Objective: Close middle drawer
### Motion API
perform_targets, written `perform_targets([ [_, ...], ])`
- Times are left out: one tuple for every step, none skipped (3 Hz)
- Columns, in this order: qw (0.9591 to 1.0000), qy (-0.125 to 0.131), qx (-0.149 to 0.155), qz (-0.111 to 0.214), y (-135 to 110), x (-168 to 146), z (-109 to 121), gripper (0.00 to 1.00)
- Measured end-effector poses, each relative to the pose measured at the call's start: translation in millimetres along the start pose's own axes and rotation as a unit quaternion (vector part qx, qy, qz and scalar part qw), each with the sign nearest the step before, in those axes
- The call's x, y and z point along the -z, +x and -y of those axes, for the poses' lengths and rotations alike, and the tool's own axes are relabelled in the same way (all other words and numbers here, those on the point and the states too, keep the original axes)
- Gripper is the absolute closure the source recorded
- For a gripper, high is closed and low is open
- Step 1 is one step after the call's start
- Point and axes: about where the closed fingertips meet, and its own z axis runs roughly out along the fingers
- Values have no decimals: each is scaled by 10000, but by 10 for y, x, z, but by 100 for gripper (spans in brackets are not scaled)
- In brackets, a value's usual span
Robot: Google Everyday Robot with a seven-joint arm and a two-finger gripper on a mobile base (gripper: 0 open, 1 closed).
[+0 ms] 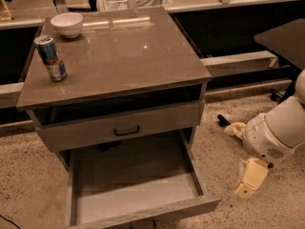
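The middle drawer (136, 187) is a grey wood-grain box pulled far out of the cabinet (114, 51), and it is empty. Its low front panel (157, 214) lies at the bottom edge of the camera view, and its handle is hidden. Above it, the taller-fronted top drawer (119, 125) with a black bar handle (127, 130) stands slightly out. My gripper (249, 179), a cream part at the end of the white arm (274, 132), hangs low over the floor to the right of the open drawer's front corner, apart from it. The lowest drawer is hidden.
A white bowl (67, 24) and a drink can (51, 57) stand on the cabinet top at the left. A dark table (286, 37) and a black wheeled base (224, 119) are at the right. Speckled floor (28, 175) surrounds the cabinet.
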Motion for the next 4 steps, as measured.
perform_targets([
  [9976,-131,-170,652,197,-541,28,0],
  [9913,-34,224,1294,305,-1481,-56,0],
  [9868,262,678,1447,229,-1812,158,0],
  [9852,77,731,1548,240,-1979,105,3],
])
